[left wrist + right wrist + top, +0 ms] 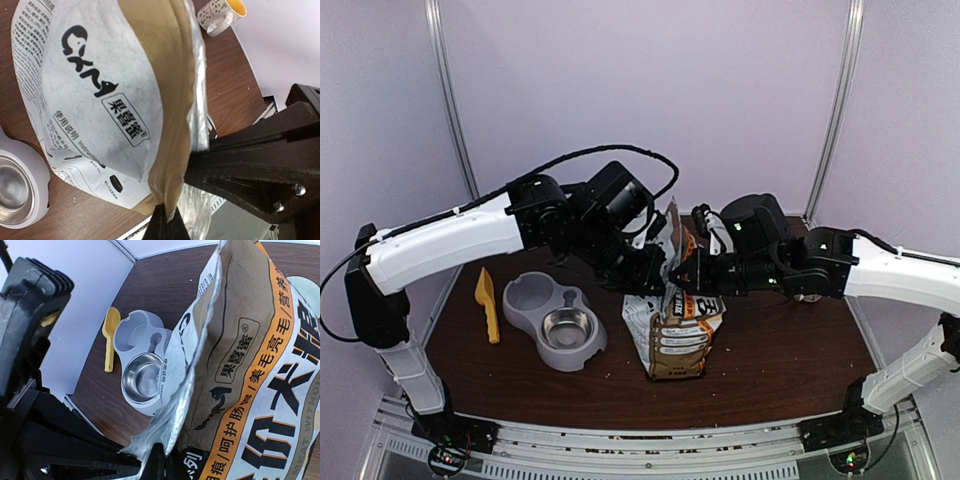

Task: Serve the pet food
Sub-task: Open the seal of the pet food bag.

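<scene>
Brown table (pixel 770 350). Mid-table, bag (pixel 672 335) standing, printed front toward arms. Left of it, grey double feeder (pixel 535 322), steel bowl (pixel 567 326) in its nearer well. Yellow scoop (pixel 488 303) lying further left, apart from feeder. Higher up, left gripper (pixel 167 220) clamped on bag's top edge from left; right gripper (pixel 162 460) pinched tight on bag's top from right. Of pet food, none in view: bag's inside hidden. Mug (pixel 220 15) far back right.
</scene>
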Robot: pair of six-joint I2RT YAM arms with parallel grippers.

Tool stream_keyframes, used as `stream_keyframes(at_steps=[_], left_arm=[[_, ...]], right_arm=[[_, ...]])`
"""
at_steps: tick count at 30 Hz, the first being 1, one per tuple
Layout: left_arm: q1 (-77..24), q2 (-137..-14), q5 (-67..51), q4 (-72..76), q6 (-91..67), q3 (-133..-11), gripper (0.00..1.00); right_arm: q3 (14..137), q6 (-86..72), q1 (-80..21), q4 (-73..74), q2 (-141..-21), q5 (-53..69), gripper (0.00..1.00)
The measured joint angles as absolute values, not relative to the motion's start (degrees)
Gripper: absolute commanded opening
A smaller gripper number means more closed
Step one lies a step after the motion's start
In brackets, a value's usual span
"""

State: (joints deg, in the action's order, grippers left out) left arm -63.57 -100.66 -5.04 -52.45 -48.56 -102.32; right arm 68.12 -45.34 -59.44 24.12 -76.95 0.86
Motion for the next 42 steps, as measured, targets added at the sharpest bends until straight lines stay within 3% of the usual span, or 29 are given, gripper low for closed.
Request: stream_keyframes(at_steps=[18,23,25,29,33,42], left_arm=[[-64.31,-96.77,-0.89,-48.95,-48.21,-101.25,0.0],[-64.31,-96.31,-0.54,-48.21,-47.16,-101.25,0.34],[-64.01,-95.83,0.36,-48.53,-47.0,-101.62,0.48],[-62.52,-95.2,1.58,-50.02,-46.94,-102.74,0.66],[-60.27,-95.26,2.52,-51.55,-46.26,-104.66,0.76],[-58.81,-100.53,2.85,-54.28,-42.41,-114.72,0.87]], right_arm=[[71.22,-45.69,-59.83,35.14,-72.14,-9.34,0.0],[72.12,-45.5,-59.79,37.36,-71.81,-9.98,0.0],[72.47,-45.34,-59.75,38.15,-71.79,-10.22,0.11],[73.71,-44.77,-59.7,39.88,-71.35,-10.87,0.31],[76.09,-43.13,-59.57,42.98,-70.24,-11.73,0.4],[83.09,-38.7,-56.42,45.8,-71.68,-11.4,0.47]])
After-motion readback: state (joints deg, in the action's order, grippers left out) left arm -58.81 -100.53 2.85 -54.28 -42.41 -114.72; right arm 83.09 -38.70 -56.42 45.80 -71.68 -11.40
